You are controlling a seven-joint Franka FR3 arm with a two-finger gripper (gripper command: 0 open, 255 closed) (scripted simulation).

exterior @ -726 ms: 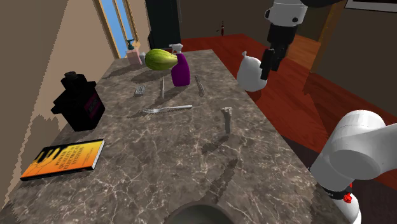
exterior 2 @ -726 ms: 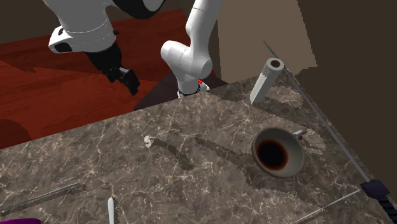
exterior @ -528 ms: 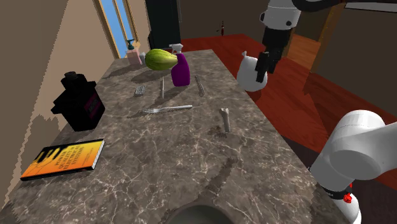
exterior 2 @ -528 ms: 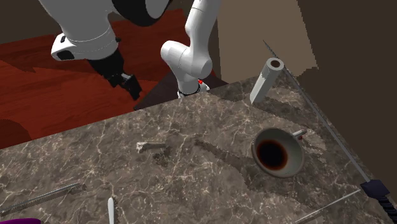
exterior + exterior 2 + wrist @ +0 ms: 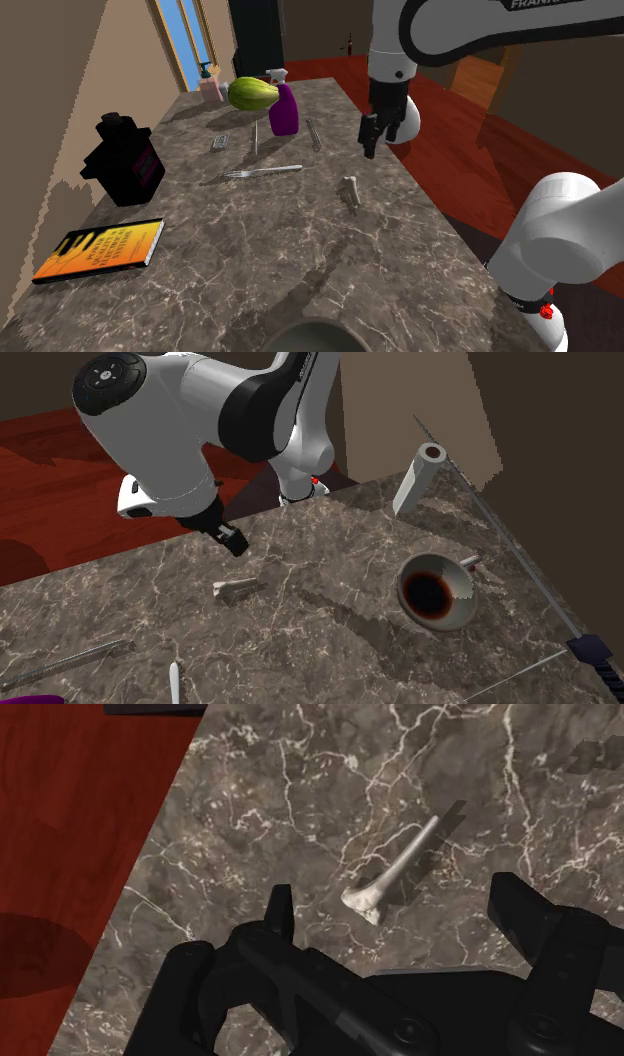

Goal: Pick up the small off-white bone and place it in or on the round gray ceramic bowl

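Swung in from beyond the edge, the arm now holds the jaws over the marble table (image 5: 250, 240). In the shoulder view they hang above the pale bone (image 5: 349, 190), which has tipped over and lies flat near the table's edge on that view's right. The rim of the bowl (image 5: 312, 330) shows at the bottom, well apart from the bone. A fork (image 5: 262, 172) lies further in, and a purple spray bottle (image 5: 283, 108) stands at the far end.

In the second exterior view the jaws hover close over the bone (image 5: 236, 588) without touching it. The grey bowl (image 5: 405, 592), dark inside, sits well off to that view's right.

In the wrist view the fingers (image 5: 280, 909) stand wide apart and hold nothing. The bone (image 5: 395, 874) lies on the table just ahead of them, touching neither.
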